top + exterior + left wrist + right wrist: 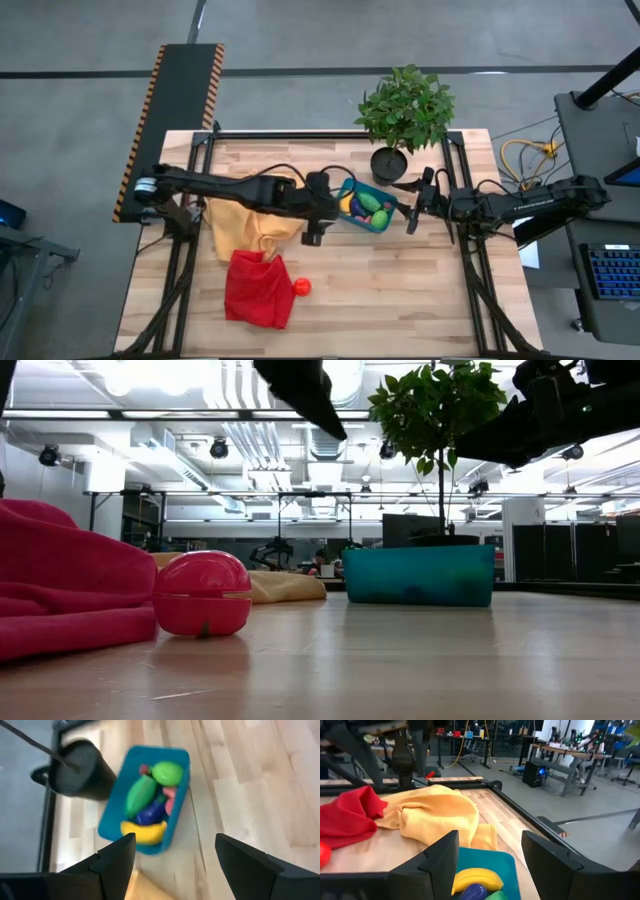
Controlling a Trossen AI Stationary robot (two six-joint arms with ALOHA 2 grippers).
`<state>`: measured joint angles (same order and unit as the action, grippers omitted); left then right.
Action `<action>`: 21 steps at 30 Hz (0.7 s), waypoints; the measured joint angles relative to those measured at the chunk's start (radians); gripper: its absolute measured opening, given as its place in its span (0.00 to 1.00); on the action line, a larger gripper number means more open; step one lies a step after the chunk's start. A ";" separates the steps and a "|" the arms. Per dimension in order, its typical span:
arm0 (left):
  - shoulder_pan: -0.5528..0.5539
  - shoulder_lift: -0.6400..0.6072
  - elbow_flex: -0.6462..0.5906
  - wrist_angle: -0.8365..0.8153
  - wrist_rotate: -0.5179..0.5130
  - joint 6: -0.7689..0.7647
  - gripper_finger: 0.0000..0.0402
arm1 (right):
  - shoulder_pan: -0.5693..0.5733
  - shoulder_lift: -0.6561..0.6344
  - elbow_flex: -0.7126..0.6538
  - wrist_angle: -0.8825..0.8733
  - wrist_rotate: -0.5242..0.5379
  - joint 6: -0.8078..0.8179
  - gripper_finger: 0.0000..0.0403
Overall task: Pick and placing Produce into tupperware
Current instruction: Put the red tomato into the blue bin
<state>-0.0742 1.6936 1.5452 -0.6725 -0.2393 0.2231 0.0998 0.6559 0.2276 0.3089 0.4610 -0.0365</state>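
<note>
The blue-teal tupperware [366, 206] sits near the middle of the wooden table [400, 290], toward its far edge, and it's already holding most of the produce. From the left wrist view you can see a yellow banana [145, 831] at one end, a purple piece [151, 812] next to it, two green ovals [141, 791] and some pink bits [169, 800] tucked in beside them. The red round one [301, 287] lies out on the table, well apart from the container, just beside the red cloth [257, 290].

A black plant pot [389, 163] with a leafy plant [406, 106] stands right behind the tupperware, close to its far corner. The yellow-orange cloth [243, 225] is bunched up on the left arm's side, near the container.

The left gripper [322, 213] hovers above the container's near-left edge, fingers spread wide with nothing between them. The right gripper [420, 202] hangs just off the opposite end of the tupperware, also spread apart and empty. So the container is flanked by both arms, with the pot crowding it from behind.
</note>
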 joint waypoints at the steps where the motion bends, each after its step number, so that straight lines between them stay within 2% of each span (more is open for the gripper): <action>1: 0.000 0.000 -0.001 -0.008 0.001 -0.002 0.64 | 0.000 0.000 0.000 -0.001 0.000 0.009 0.52; 6: -0.007 0.002 -0.002 -0.001 0.074 -0.121 0.67 | 0.000 0.000 0.000 -0.014 -0.001 0.033 0.52; 10: -0.028 0.033 -0.002 -0.044 0.127 -0.264 0.78 | 0.000 0.001 0.000 -0.017 -0.001 0.070 0.52; 14: -0.080 0.083 -0.001 -0.109 0.274 -0.381 0.88 | 0.000 0.001 0.000 -0.021 -0.035 0.083 0.52; 16: -0.115 0.112 0.008 -0.128 0.286 -0.475 0.89 | 0.001 0.002 0.000 -0.023 -0.050 0.090 0.52; 21: -0.210 0.148 0.023 -0.187 0.292 -0.602 0.86 | 0.001 0.009 -0.002 -0.026 -0.053 0.114 0.52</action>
<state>-0.2844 1.8414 1.5678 -0.8593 0.0522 -0.3793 0.1005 0.6648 0.2256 0.2826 0.4080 0.0770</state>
